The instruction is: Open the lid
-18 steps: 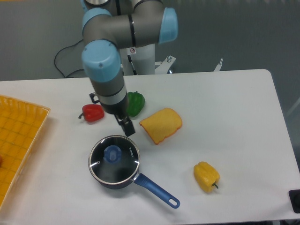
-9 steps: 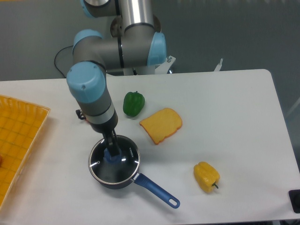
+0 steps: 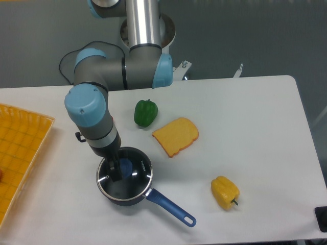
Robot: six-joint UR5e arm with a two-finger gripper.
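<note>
The round glass lid (image 3: 136, 176) with a metal rim sits flat on the dark blue saucepan (image 3: 170, 206) at the front left of the table. Its blue knob (image 3: 126, 165) shows partly at the centre. My gripper (image 3: 119, 170) is lowered onto the lid, right at the knob. One dark finger (image 3: 113, 169) stands just left of the knob, touching or nearly touching it. The other finger is hidden, so I cannot tell how the jaws stand.
A green pepper (image 3: 145, 113) and a yellow-orange slice of bread lie behind the pan. A yellow pepper (image 3: 225, 192) lies to the front right. An orange tray (image 3: 20, 153) stands at the left edge. My arm covers the spot left of the green pepper.
The arm has swung left and down. The gripper moved from behind the pan onto the lid's knob. The red pepper is now hidden behind the arm.
</note>
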